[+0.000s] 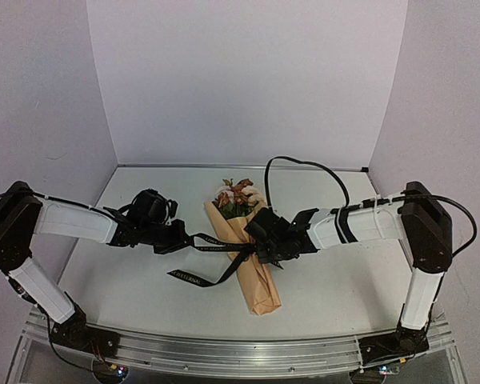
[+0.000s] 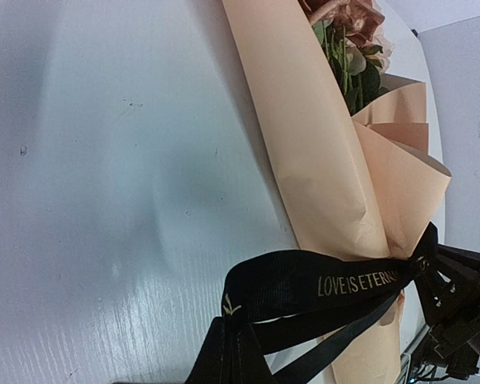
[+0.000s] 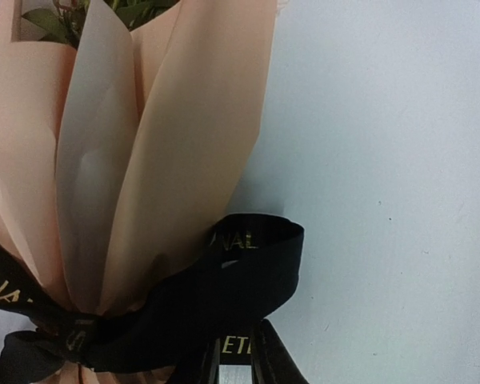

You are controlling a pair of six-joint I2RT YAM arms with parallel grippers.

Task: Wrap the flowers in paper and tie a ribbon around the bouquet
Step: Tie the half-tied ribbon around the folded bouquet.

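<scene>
A white, glossy painted table (image 1: 136, 288) stands between pale walls (image 1: 240, 80) on three sides, with a ribbed metal rail (image 1: 240, 352) along its near edge. Near the middle a bouquet (image 1: 254, 276) lies flat on it. It is a slim cone of tan kraft paper (image 2: 304, 136), narrow end toward the rail and wide end toward the far wall. Pink, cream and rust flowers (image 1: 238, 194) with green leaves show at the wide end. A narrow black satin ribbon (image 2: 344, 284) with pale lettering is tied around the cone's middle. One tail rests on the table left of the cone. Faint specks mark the tabletop.
</scene>
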